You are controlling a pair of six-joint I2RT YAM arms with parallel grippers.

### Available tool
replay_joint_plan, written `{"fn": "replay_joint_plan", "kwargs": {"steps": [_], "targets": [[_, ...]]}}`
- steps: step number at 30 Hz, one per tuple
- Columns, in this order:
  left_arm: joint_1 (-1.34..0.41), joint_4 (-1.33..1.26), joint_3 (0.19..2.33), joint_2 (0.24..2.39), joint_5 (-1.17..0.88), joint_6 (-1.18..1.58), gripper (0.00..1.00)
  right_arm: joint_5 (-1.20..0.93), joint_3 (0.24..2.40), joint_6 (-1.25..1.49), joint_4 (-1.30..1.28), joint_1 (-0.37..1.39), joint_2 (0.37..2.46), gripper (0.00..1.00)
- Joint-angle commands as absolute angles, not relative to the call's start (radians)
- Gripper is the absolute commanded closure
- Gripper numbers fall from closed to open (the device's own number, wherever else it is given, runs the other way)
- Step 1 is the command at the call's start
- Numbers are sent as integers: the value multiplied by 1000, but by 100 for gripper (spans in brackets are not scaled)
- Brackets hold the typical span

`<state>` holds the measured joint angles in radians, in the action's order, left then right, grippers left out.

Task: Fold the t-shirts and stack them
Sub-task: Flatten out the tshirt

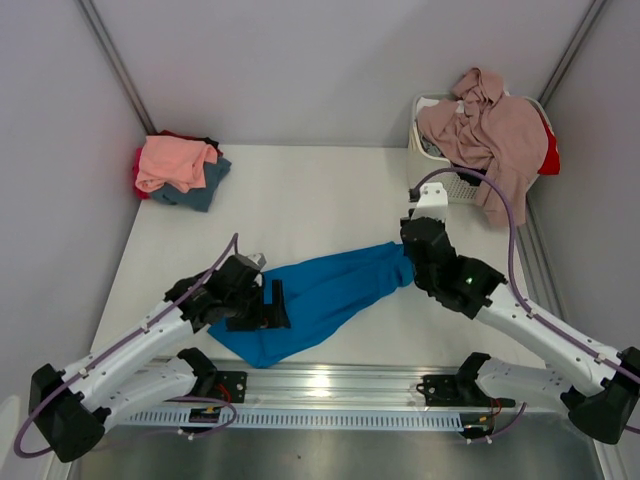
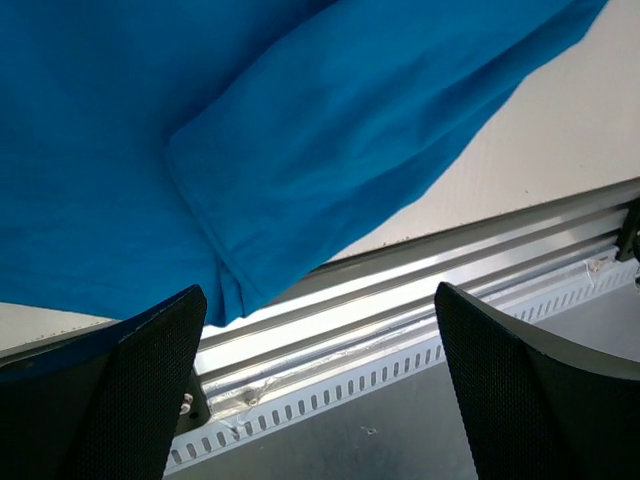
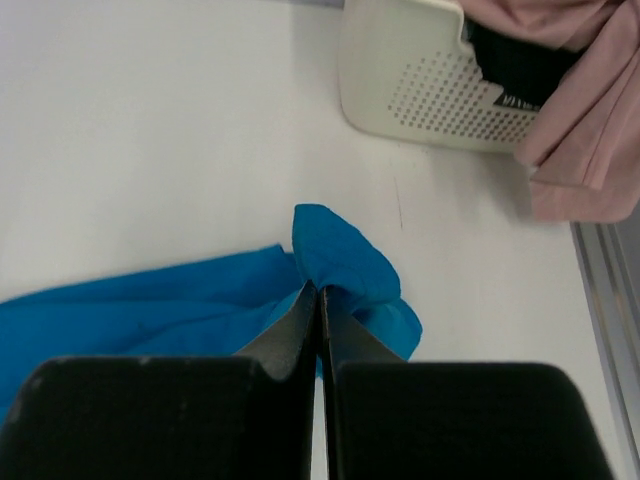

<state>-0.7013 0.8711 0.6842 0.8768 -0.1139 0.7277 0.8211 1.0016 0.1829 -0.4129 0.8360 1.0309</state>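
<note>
Top external view: a bright blue t-shirt [image 1: 330,295] lies on the white worktop [image 1: 300,200], nearer the arms than the white slatted basket [image 1: 417,135] and to its left. It is not folded yet. The cloth is drawn into a long rumpled band running slantwise, its narrow end pointing towards the basket. Its broader, bunched end is furthest from the basket, close to the metal rail [image 1: 330,380] at the worktop's near edge. The right jaws are shut tight on a small fold at the end closest to the basket. The left jaws stand wide apart over the end furthest from the basket, with nothing between them.

Well to the left of the basket, by the back wall, sits a low pile of folded shirts [image 1: 180,170]. Salmon pink is on top, slate blue-grey beneath, and red and black show at the edges; that part looks done. The basket itself is heaped: a dusty mauve-pink shirt [image 1: 495,130] drapes over its rim, red cloth [image 1: 548,145] shows at its right side, and dark cloth lies inside. The task seems roughly midway, with the blue shirt yet to be spread and folded
</note>
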Motion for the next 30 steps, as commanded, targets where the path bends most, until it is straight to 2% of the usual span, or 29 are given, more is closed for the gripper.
{"fn": "replay_joint_plan", "kwargs": {"steps": [1, 14, 20, 21, 25, 30], "targets": [[-709, 832, 637, 879, -74, 793, 1, 864, 976, 261, -471, 861, 1003, 100], [-686, 858, 600, 916, -5, 925, 1, 845, 864, 373, -546, 934, 943, 100], [-598, 645, 542, 1008, -59, 926, 1, 848, 862, 362, -529, 948, 950, 100], [-580, 615, 535, 1078, -81, 923, 1, 845, 864, 356, -525, 951, 951, 100], [-554, 584, 595, 1281, -42, 878, 16, 850, 871, 334, -523, 957, 943, 100], [-554, 565, 670, 1370, -28, 861, 23, 856, 873, 318, -526, 959, 925, 100]]}}
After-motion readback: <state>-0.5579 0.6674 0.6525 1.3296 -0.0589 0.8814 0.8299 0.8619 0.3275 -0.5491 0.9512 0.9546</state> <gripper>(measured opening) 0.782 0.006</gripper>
